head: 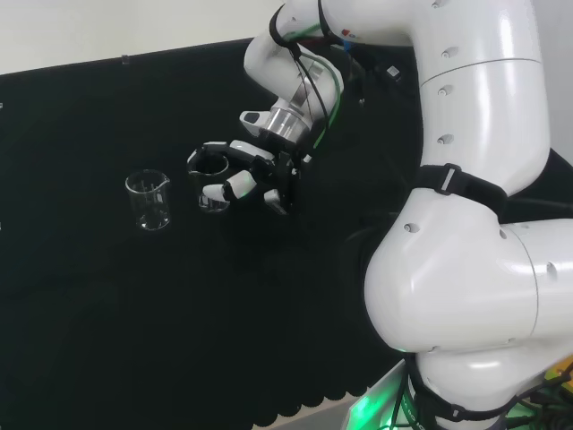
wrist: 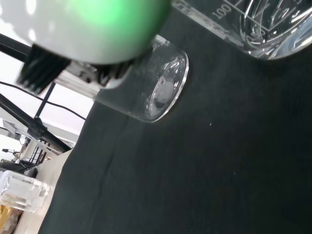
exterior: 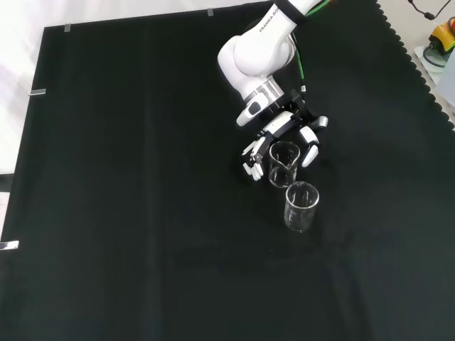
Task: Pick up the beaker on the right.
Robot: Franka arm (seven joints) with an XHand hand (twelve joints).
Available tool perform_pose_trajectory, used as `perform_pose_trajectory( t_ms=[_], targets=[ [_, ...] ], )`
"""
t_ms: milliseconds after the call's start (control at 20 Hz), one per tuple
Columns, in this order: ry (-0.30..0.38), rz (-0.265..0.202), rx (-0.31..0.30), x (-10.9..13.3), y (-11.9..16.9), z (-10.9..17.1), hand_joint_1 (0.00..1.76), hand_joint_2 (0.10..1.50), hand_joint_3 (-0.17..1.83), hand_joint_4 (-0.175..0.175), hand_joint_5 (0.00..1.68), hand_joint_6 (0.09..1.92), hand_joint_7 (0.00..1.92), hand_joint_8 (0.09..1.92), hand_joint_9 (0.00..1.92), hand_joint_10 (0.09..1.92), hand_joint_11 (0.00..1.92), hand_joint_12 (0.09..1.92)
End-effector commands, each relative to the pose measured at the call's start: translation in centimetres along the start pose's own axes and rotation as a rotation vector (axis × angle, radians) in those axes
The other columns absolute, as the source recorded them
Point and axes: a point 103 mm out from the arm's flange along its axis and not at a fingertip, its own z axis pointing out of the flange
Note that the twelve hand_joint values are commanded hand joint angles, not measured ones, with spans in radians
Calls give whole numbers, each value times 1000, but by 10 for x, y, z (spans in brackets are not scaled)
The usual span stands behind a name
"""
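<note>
Two clear beakers stand upright on the black-clothed counter (exterior: 106, 213), long axes vertical, mouths up. The near beaker (exterior: 284, 163) sits between the fingers (exterior: 250, 158) of the hand (exterior: 284, 131): fingers curl around one side, thumb on the other, wrapped about the glass wall. In the head view the same beaker (head: 212, 184) is enclosed by the hand (head: 255, 175), base apparently on the cloth; contact with the glass cannot be confirmed. The second beaker (exterior: 301, 206) stands just beyond the fingertips, apart from them, spout (head: 164, 176) visible at its rim in the head view.
</note>
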Motion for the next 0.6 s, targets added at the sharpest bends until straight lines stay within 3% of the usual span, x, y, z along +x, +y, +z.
perform_pose_trajectory(
  t_ms=[50, 450, 600],
  targets=[
    [0, -2, 11, 0, 3, 3, 1015, 317, 1149, -41, 305, 953, 420, 707, 453, 627, 0, 1253],
    [-13, 10, 13, 7, 14, 14, 1014, 325, 1150, -40, 323, 1019, 427, 711, 455, 629, 0, 1256],
    [9, 0, 6, 1, 7, 6, 1014, 332, 1148, -39, 351, 1077, 443, 714, 470, 632, 0, 1267]
  ],
)
